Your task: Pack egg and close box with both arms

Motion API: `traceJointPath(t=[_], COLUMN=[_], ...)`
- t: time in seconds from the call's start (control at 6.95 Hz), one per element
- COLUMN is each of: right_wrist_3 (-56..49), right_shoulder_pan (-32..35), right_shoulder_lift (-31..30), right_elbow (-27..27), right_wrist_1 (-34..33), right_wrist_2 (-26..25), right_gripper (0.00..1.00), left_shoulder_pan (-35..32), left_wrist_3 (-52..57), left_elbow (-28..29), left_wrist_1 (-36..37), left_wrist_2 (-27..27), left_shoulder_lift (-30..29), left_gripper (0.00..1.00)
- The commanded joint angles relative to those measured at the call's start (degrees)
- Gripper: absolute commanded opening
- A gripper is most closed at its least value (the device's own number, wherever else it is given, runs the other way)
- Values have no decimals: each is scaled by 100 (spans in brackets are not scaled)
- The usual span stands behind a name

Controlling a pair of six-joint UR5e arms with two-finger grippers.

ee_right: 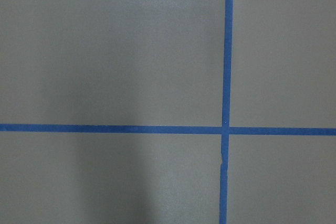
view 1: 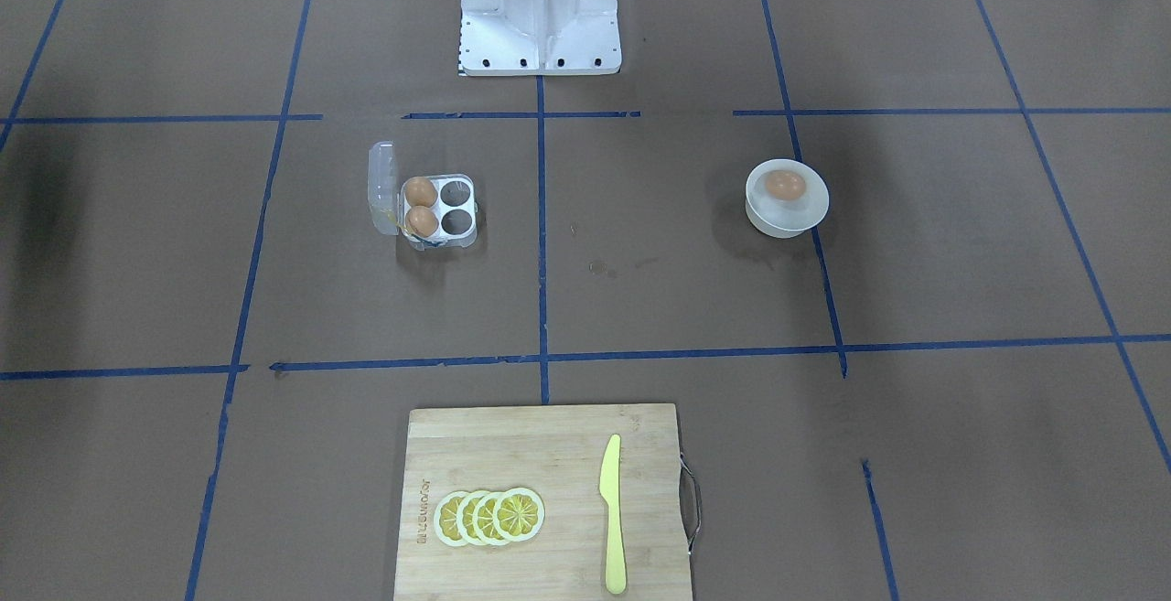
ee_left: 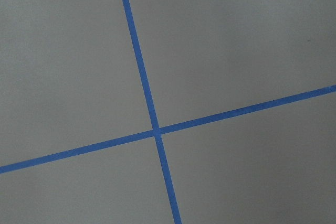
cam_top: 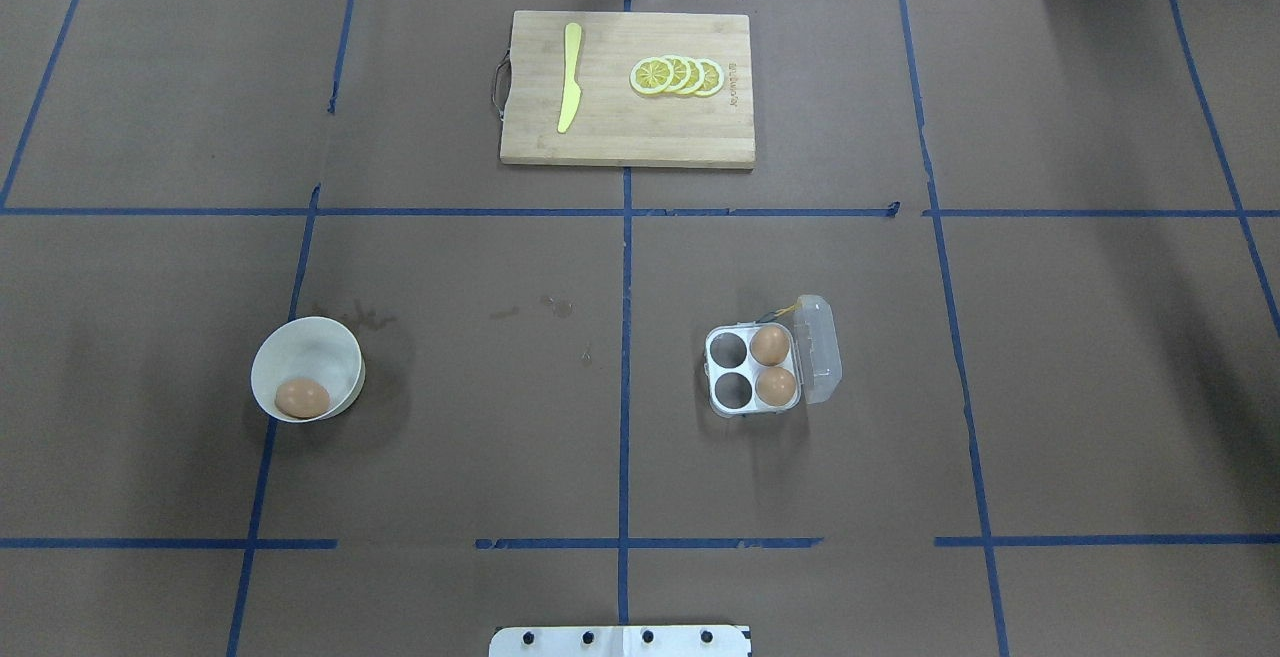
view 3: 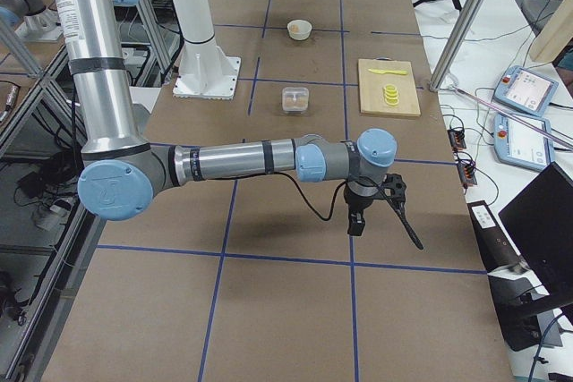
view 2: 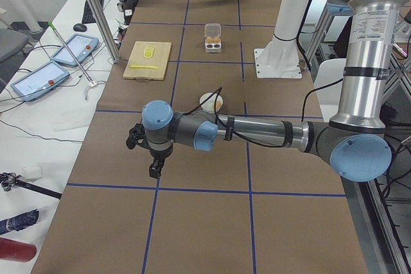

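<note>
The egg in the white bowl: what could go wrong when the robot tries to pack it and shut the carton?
1. The egg lies loose in the round bowl; being smooth, it might slip or crack in a two-finger grip.
2. The packed eggs sit right beside the free cups of the box, so an off-centre drop could knock them.
3. The lid stands open and nothing holds the box, so a push might slide it rather than shut it.

Overhead looks forward from my edge, front view back from the far edge, sharing the box [cam_top: 729,389]; my wrist views sit close above tape [ee_left: 155,130].
</note>
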Motion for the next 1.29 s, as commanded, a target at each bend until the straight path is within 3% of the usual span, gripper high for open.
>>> traceJointPath(t=[0.0, 1.15], right_wrist_3=[1, -17], right_shoulder_pan=[0, -18], right_shoulder_lift=[-29, -12], right_elbow=[17, 70], right_wrist_1=[10, 36], right_wrist_2=[40, 93], right_gripper=[100, 100], left_shoulder_pan=[0, -9], left_wrist_3=[0, -35], left_elbow=[-30, -567], left_wrist_1=[26, -17], left_wrist_2=[0, 44], left_shoulder_lift=[-19, 304], left_gripper=[100, 100])
